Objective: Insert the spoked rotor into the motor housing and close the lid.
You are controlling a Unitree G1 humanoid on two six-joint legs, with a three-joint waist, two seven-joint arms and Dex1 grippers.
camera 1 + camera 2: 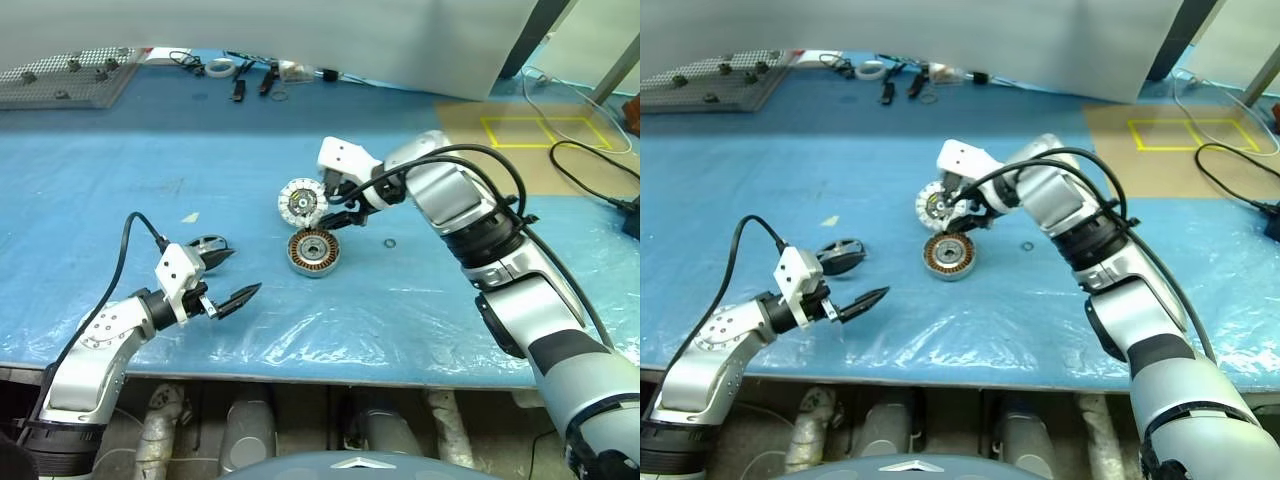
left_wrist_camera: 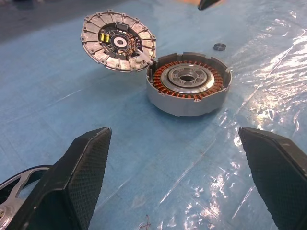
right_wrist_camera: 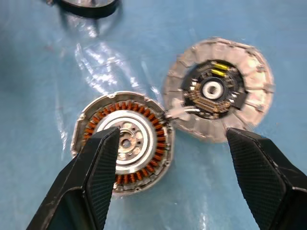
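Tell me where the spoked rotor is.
The spoked rotor lies on the blue table, left of the motor housing, beside the left gripper.

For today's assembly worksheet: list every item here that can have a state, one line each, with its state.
motor housing: open, windings exposed, no rotor inside.
lid: off, tilted, segmented face showing, edge meeting the housing rim.
spoked rotor: on the table, not inserted.
left gripper: jaws open, empty.
right gripper: jaws open, empty.

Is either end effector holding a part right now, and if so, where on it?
Nothing is held. The left end effector is open above the table near the spoked rotor. The right end effector is open above the lid and motor housing.
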